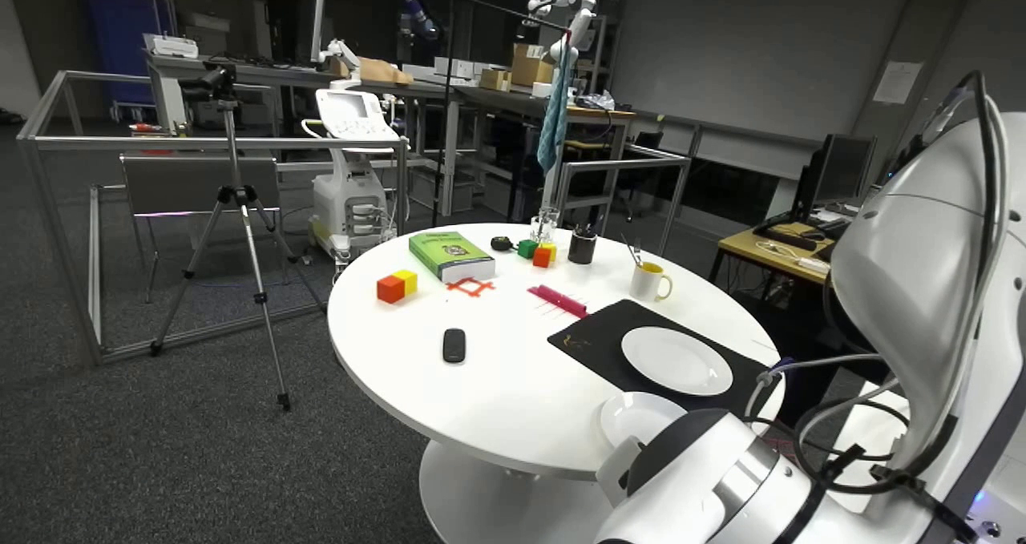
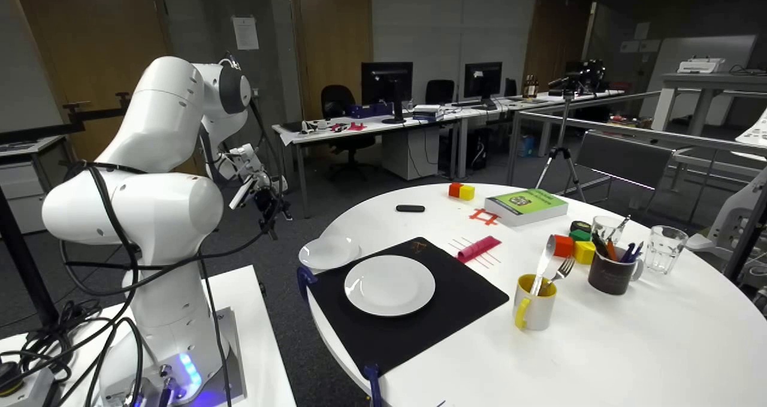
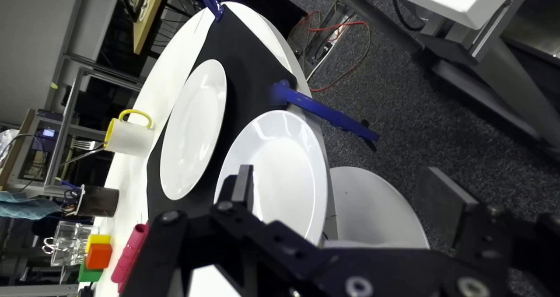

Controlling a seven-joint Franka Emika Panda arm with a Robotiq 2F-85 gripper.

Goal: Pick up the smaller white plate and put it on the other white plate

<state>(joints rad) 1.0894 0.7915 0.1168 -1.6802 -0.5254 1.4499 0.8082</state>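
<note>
White and round, the smaller plate point(image 2: 328, 252) lies near the rim of a white table point(image 2: 659, 347), left of centre in an exterior view, overlapping the margin of a black mat point(image 2: 458, 299) as we look at it; whether it rests on that margin we cannot tell. Just beside it, lower and further right, we find the other white plate point(image 2: 389, 285) flat on the mat. Entering the wrist view from the bottom, the gripper point(image 3: 339, 181) has its fingers point(image 3: 243, 183) spread wide: one overlaps the smaller plate near mid-frame, its partner stands against dark carpet point(image 3: 393, 113) at right of frame. In an exterior view we see the arm point(image 2: 159, 107) at far left, the gripper hanging left of the table's rim, up and left of the smaller plate and apart from it. Blue clamps point(image 3: 328, 112) sit at two corners of the mat. Right of centre in an exterior view we log a white mug point(image 2: 542, 312) with a yellow inside, a fork point(image 2: 564, 268) and one more utensil point(image 2: 543, 263) leaning in it; further right, a brown mug point(image 2: 611, 275) of pens point(image 2: 632, 252), two clear glasses point(image 2: 665, 249), and red, yellow and green blocks point(image 2: 563, 245). Toward the top of the table we note a green book point(image 2: 527, 202), a red-and-yellow pair of cubes point(image 2: 455, 190) and a slim black object point(image 2: 410, 208). A pink roll point(image 2: 479, 248) lies between book and mat.
</note>
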